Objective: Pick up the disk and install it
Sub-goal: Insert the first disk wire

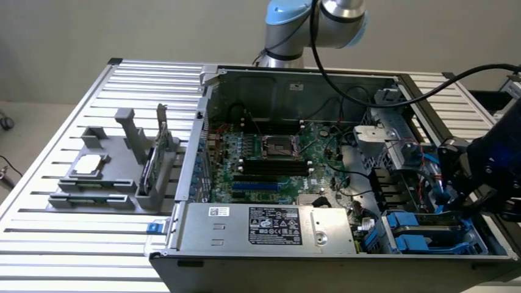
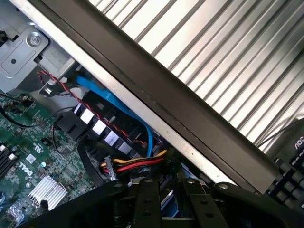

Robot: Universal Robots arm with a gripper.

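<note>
Item: the disk (image 1: 436, 178), a flat silver-grey metal hard drive edged by a blue plastic carrier frame; held on edge and tilted, just above the drive bay in the case's near corner on the exterior view's right; in the wrist view the disk (image 2: 167, 199) appears as a blue sliver between black linkages.

Tool: the gripper (image 1: 452, 195), black, closed narrow on the disk from above; in the wrist view the gripper (image 2: 171, 216) hangs beside the case's side wall.

Beneath: blue plastic drive carriers (image 1: 419, 238), seated in the bay, just below the disk.

Carrier: open black tower computer case (image 1: 204, 122), lying on its side, centre of the bench; green motherboard (image 1: 269, 159) on its floor, also in the wrist view (image 2: 28, 166); silver power supply box with a white-and-black label (image 1: 269, 226) along its near edge.

Cabling: flat blue cable (image 2: 118, 107) running along the case wall; red, yellow and black wire bundle (image 2: 137, 164) close to the gripper; finned silver heatsink (image 2: 47, 192) on the motherboard.

Support: slatted aluminium bench (image 1: 97, 256), also in the wrist view (image 2: 228, 47).

Bench, exterior view's left edge: grey plastic fixture (image 1: 122, 183); small square silver chip (image 1: 89, 163) lying flat on it; thin green circuit card (image 1: 155, 160) standing upright in it.

Far edge: grey-and-blue robot arm (image 1: 326, 18).
</note>
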